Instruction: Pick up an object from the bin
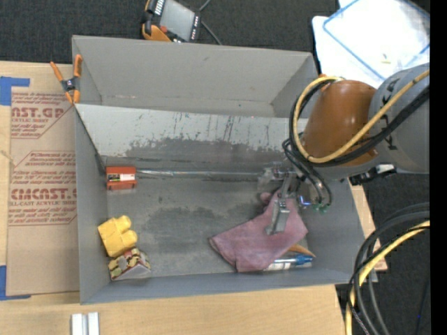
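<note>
**End effector down on a mauve cloth**

Reaching into the grey metal bin (188, 68) from the right, with the wrist bent steeply downward under its brown-orange cover (339, 121) and yellow-and-black cables (300, 114) looped around that cover. End effector (279, 215) pointed at the bin floor, low, tip set on the upper edge of a crumpled mauve cloth (248, 248) and seemingly touching it. Spread or pressed together: cannot tell from this angle, nor whether any fabric is pinched.

Directly beneath and spreading toward the camera from the end effector: the cloth, lying flat against the floor. Just past the cloth's nearer corner, close below the end effector: a white, blue and orange pen-like item (295, 262), partly tucked under the fabric.

Well apart from the end effector, at the bin's opposite end: a yellow toy block (116, 234), a small patterned packet (130, 265) just beside it, and a small orange box (120, 179) against the sloping wall.
</note>
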You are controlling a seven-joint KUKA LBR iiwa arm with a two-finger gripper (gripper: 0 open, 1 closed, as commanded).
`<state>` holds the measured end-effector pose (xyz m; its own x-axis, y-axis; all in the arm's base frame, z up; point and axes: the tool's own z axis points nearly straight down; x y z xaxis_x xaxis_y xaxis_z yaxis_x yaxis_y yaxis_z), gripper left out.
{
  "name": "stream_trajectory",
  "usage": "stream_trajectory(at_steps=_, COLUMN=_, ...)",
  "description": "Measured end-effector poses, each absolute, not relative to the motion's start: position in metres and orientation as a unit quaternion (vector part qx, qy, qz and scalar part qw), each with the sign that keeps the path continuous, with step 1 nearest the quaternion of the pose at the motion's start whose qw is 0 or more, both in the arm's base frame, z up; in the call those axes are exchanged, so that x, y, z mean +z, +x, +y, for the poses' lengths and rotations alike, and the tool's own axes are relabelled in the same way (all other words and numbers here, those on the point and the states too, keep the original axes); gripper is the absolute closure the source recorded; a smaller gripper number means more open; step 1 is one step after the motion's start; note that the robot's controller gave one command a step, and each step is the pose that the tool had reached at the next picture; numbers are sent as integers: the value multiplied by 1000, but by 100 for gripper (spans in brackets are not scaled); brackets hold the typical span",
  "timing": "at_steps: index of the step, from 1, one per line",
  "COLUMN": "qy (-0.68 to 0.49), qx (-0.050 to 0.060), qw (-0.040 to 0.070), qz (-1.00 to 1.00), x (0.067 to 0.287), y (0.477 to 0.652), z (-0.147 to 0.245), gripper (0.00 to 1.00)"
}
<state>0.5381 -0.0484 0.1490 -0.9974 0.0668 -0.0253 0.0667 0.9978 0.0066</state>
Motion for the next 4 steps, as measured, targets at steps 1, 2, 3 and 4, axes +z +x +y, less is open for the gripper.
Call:
stream_trajectory(at_steps=1, qy=39, qx=3, qw=12, qz=999, x=137, y=531, z=-52, gripper=0)
stream_trajectory(at_steps=2, qy=24, qx=2, qw=14, qz=1000, x=133, y=534, z=-54, gripper=0)
stream_trajectory(at_steps=3, qy=51, qx=4, qw=13, qz=999, x=93, y=534, z=-68, gripper=100)
stream_trajectory(at_steps=4, qy=51, qx=4, qw=13, qz=999, x=93, y=534, z=-68, gripper=100)
